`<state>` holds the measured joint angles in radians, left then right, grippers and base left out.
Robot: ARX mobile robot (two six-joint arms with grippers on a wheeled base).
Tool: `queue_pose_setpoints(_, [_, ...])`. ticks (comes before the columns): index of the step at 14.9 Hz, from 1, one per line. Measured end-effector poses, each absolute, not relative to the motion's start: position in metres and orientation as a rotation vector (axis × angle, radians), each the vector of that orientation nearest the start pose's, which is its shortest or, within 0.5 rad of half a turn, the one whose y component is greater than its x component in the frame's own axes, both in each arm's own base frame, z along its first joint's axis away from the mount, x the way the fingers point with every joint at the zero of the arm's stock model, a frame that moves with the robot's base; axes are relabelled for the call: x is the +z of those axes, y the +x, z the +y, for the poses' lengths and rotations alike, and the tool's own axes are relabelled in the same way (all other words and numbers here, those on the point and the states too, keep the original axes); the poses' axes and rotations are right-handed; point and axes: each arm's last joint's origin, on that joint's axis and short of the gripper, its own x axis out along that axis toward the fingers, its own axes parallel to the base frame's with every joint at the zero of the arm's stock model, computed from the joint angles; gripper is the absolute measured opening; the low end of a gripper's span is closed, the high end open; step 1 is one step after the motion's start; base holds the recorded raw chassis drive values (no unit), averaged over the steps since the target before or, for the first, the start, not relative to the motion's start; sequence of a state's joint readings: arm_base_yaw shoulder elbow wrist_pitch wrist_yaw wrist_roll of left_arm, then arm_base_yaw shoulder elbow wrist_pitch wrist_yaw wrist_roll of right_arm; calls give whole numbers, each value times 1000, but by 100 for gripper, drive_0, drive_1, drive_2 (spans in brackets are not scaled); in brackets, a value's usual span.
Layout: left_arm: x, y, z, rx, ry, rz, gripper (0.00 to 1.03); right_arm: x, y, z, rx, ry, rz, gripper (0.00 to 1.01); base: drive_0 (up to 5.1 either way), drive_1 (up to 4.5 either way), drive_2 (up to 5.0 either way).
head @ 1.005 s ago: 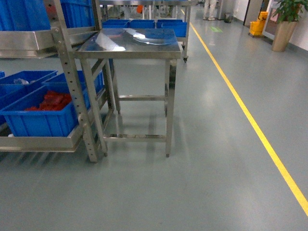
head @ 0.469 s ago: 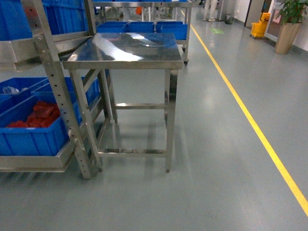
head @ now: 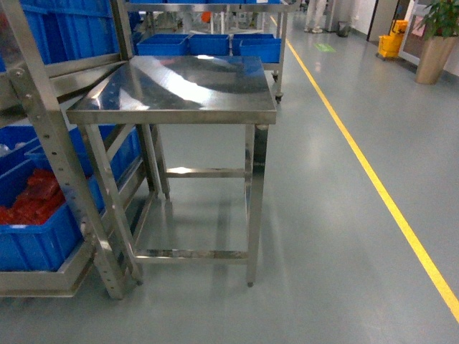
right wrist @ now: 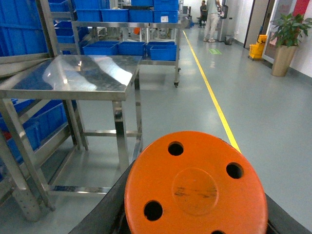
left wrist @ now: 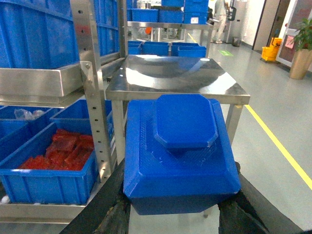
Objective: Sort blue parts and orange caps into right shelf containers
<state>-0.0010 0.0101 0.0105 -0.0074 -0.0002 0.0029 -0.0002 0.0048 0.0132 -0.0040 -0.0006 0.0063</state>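
Handling, judged: blue part [left wrist: 181,151], filling centre and lower frame of the left wrist view, looks like rigid moulded plastic, stepped, with an octagonal raised boss on top. Probably light, smooth-sided, prone to slipping if pinched on the sloped shoulders; best held on the flat lower flanks, where the dark jaws sit now at lower left and lower right of frame. Orange cap [right wrist: 195,187], lower centre of the right wrist view: stiff disc with round through-holes and a scuffed centre. Likely light, not fragile; grip across the rim, not the face.

Claws: left gripper [left wrist: 170,214] partly open, dark fingers [left wrist: 109,204] bracketing the blue part from below on both sides, apparently clamped on it; actual contact faces hidden under the part. Right gripper [right wrist: 192,222] mostly hidden behind the cap; dark finger edges visible at the lower corners, cap seated between them, so apparently gripping it. Exact opening not readable.

Neither claw visible in the head view.

Surroundings: steel table [head: 179,89] centre frame in the head view, top bare and reflective. Shelf rack [head: 50,143] at left edge, blue crate [head: 36,244] at lower left with red pieces [head: 29,204] inside. More blue crates [head: 208,44] at upper centre. Yellow floor line [head: 373,179] running down the right.
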Motion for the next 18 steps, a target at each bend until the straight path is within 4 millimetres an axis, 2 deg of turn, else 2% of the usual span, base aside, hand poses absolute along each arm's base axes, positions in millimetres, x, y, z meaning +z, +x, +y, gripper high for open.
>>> queue_pose_setpoints(4, [166,98,0,-1,3,6,41,167,97,0,0,6,-2,44,5,436,-427])
queue_pose_setpoints(8, [166,98,0,-3,3,2,41,167,97,0,-3,6,-2,44,0,0,0])
queue_pose_setpoints(18, [166,98,0,0,3,6,41,167,97,0,-2,6,-5,44,-489,257,257])
